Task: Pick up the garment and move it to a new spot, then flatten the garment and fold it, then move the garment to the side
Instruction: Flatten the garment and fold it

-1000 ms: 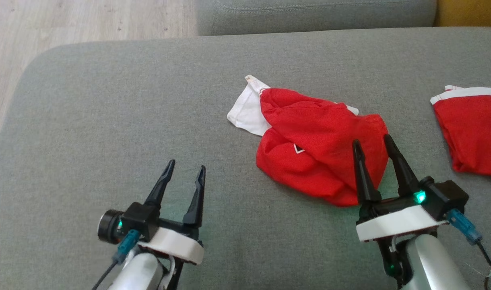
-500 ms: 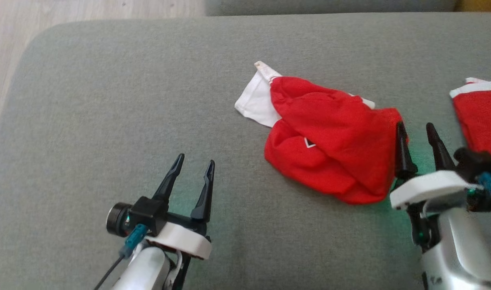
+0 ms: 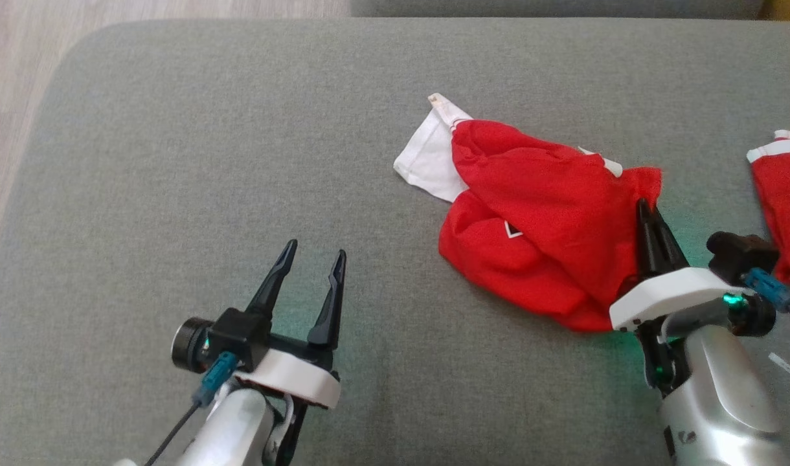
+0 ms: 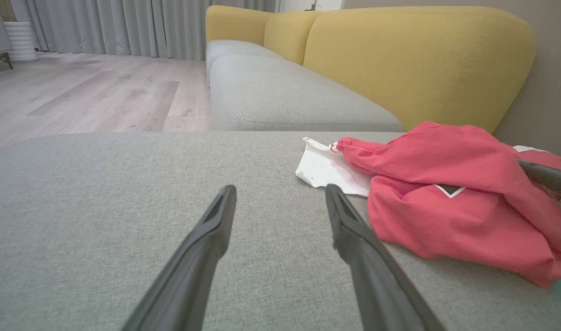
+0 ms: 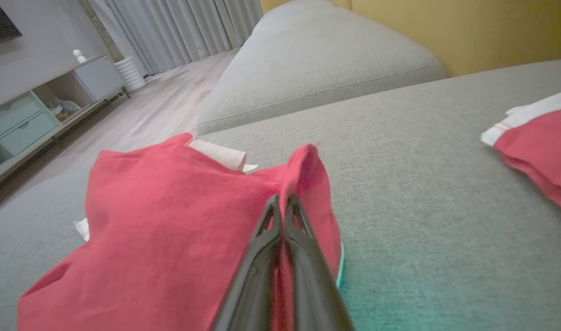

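With right gripper [image 3: 647, 212] jaws pinched on an edge of the crumpled red-and-white cloth garment [image 3: 537, 220] — left gripper [image 3: 316, 249] jaws wide, empty — lift slowly, lest that thin bite slip.

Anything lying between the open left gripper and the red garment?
No: in the head view, the stretch between the left gripper and the garment is bare grey cushion.

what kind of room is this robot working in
Most likely a home living room: a sofa with yellow backs and grey seat cushions, floor-length grey curtains above a pale wood floor, and a low cabinet with drawers against the wall.
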Tool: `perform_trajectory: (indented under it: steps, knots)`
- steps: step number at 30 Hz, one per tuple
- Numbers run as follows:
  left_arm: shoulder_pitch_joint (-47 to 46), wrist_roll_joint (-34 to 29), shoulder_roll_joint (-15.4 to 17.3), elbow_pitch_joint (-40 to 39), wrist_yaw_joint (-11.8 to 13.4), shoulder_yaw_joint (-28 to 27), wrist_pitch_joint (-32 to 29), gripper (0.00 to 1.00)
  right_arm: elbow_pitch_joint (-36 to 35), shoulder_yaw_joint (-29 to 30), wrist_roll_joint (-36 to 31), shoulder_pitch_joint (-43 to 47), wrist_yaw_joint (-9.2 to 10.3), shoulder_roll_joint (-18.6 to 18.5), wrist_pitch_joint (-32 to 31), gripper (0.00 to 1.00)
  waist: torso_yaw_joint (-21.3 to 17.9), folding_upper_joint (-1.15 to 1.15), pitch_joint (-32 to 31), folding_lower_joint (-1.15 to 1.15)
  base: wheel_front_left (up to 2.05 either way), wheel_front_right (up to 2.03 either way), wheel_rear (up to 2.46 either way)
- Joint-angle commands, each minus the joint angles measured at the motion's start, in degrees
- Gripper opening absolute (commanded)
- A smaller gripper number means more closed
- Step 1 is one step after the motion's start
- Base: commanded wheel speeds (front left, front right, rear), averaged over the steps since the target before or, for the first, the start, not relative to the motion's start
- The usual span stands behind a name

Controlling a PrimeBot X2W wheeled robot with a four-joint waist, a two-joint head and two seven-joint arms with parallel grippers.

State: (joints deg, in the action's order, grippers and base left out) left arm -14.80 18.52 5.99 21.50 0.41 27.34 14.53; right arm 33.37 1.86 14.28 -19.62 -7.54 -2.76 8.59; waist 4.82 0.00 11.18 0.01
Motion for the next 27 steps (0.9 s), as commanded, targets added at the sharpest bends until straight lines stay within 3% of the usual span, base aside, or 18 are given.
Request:
perform_trajectory:
  steps: [1, 8, 16, 22, 27]
  knots:
    - [-1.5, -0.4, 0.0, -1.3, -0.3, -2.6, 0.5, 1.0, -1.8, -1.6, -0.5, -1.9, 0.05, -0.1, 1.1, 0.0, -0.2, 0.0, -0.4, -0.01, 0.0, 0.0, 0.0]
    - [-0.7, -0.9, -0.9, -0.9, -0.9, -3.4, 0.5, 1.0, -9.7, -6.0, -1.0, -3.2, 0.05, -0.1, 2.8, 0.0, -0.4, 0.0, -3.2, -0.01, 0.0, 0.0, 0.0]
    - [1.2, -0.5, -2.2, -0.9, -1.4, -4.3, 0.5, 1.0, -17.5, -15.9, -2.7, -17.9, 0.05, -0.1, -5.0, 0.0, 3.2, 0.0, -7.3, -0.01, 0.0, 0.0, 0.0]
    - [2.8, 0.1, -2.8, -1.2, -1.2, -4.5, 0.5, 1.0, -14.0, -24.2, 4.9, -35.0, 0.05, -0.1, -6.3, 0.0, 6.3, 0.0, -9.9, -0.01, 0.0, 0.0, 0.0]
    - [4.3, -0.1, -2.9, -0.8, -1.1, -4.8, 0.5, 1.0, -5.5, -24.1, 13.3, -49.1, 0.05, -0.1, -0.7, 0.0, 7.3, 0.0, -11.4, -0.01, 0.0, 0.0, 0.0]
